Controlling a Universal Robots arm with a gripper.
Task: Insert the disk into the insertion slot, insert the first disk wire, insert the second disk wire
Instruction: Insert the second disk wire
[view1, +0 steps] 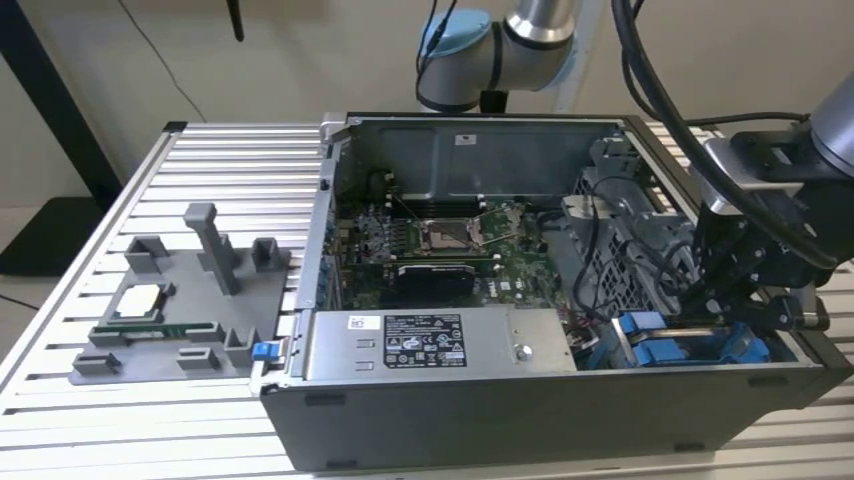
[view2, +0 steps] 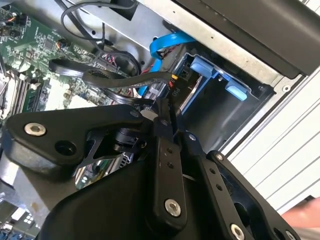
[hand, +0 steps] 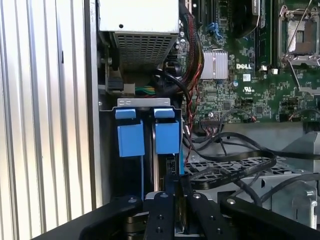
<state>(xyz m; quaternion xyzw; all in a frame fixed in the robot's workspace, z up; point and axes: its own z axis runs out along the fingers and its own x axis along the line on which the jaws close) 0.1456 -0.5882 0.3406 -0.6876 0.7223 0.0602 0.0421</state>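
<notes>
Here the gripper (view1: 731, 300) is lowered into the open computer case (view1: 534, 420) at the corner on the exterior view's right, directly above the insertion slot (hand: 145, 107). In both wrist views its fingers (hand: 165, 200) stand close together, pinched on a black wire connector (view2: 170, 107) whose flat black wire (view2: 120, 77) loops away from the gripper toward the motherboard (hand: 240, 75). The insertion slot is a grey sheet-metal bay with two blue plastic tabs (hand: 131, 135) side by side, lying just beyond the fingertips. The disk (hand: 159, 172) sits inside the slot, seen edge-on as a dark slab under the tab nearer the motherboard, with the connector held at or just above its exposed end; whether the connector is seated cannot be determined. A blue cable (view2: 162, 45) curves down beside the slot. Past the slot from the gripper lies the grey power-supply box (view1: 441, 345), with bundled wires running between it and the motherboard. Outside the case, well apart from the gripper, a grey fixture tray (view1: 180, 300) rests on the slatted table (view1: 200, 160) and holds a processor chip (view1: 140, 300) and a memory stick (view1: 154, 330).
</notes>
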